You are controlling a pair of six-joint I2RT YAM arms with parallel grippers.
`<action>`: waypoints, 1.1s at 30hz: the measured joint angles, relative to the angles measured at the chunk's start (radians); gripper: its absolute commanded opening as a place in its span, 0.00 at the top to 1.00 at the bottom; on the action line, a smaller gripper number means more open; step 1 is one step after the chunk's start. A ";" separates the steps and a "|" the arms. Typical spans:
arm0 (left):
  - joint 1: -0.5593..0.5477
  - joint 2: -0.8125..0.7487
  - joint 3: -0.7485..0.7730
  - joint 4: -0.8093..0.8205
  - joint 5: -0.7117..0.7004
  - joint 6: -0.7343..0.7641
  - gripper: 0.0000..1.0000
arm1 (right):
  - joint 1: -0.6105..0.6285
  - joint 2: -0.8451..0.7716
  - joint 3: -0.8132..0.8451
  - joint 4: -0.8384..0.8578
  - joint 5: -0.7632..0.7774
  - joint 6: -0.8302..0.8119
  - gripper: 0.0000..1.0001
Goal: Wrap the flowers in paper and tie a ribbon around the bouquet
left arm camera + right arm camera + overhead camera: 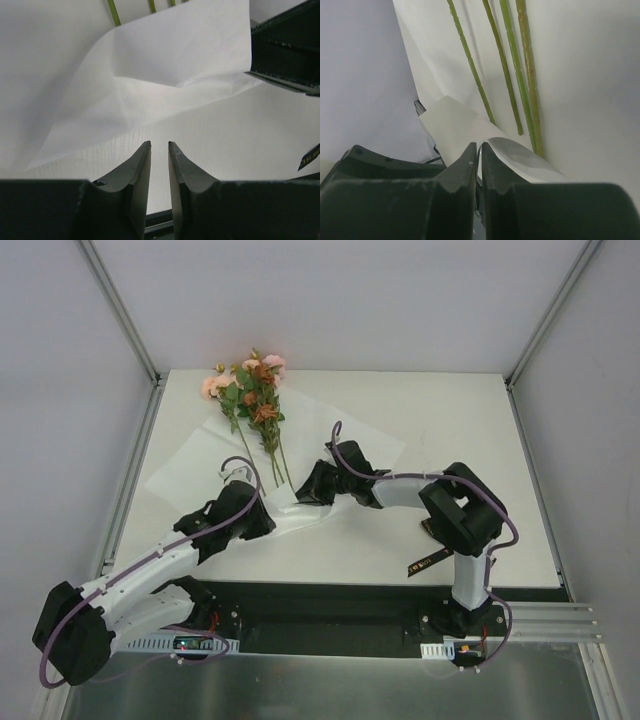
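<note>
Left pincer (159,144) hangs slightly open and empty, low over the worktop (285,130); paper (170,55) rises just ahead. Right pincer (479,146), nearly closed, seems to pinch that folded edge, lifting it toward the stems (506,70) just beyond, probably to wrap them.

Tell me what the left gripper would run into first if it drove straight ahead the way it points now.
Most likely the paper: beyond the left gripper comes a strip of bare table, then the sheet's raised fold crosses its line. Depth is unclear, so it could slide under the fold instead.
</note>
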 measured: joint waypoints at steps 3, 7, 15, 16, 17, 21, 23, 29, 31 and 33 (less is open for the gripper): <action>0.092 0.069 0.003 0.060 0.069 0.022 0.86 | -0.006 0.030 0.021 0.000 -0.022 -0.011 0.85; 0.159 0.190 0.031 0.130 0.157 0.057 0.91 | -0.019 0.052 0.029 -0.002 -0.048 -0.029 0.68; 0.167 0.319 0.070 0.235 0.246 0.087 0.90 | -0.055 0.046 0.038 -0.033 -0.098 -0.148 0.40; 0.174 0.327 0.069 0.244 0.249 0.088 0.90 | -0.058 0.035 0.038 -0.050 -0.103 -0.174 0.39; 0.182 0.335 0.069 0.251 0.252 0.089 0.90 | -0.063 0.018 0.039 -0.083 -0.106 -0.214 0.37; 0.219 0.368 0.069 0.270 0.251 0.104 0.90 | -0.074 -0.107 0.037 -0.234 -0.095 -0.370 0.30; 0.238 0.382 0.069 0.271 0.251 0.116 0.91 | -0.076 -0.192 0.033 -0.288 -0.089 -0.445 0.29; 0.289 0.421 0.069 0.296 0.271 0.146 0.92 | -0.074 -0.341 -0.023 -0.326 -0.095 -0.577 0.38; 0.294 0.425 0.069 0.299 0.296 0.151 0.84 | -0.072 -0.329 -0.057 -0.313 -0.095 -0.589 0.49; 0.295 0.425 0.068 0.316 0.340 0.157 0.81 | -0.072 -0.296 -0.089 -0.305 -0.095 -0.591 0.66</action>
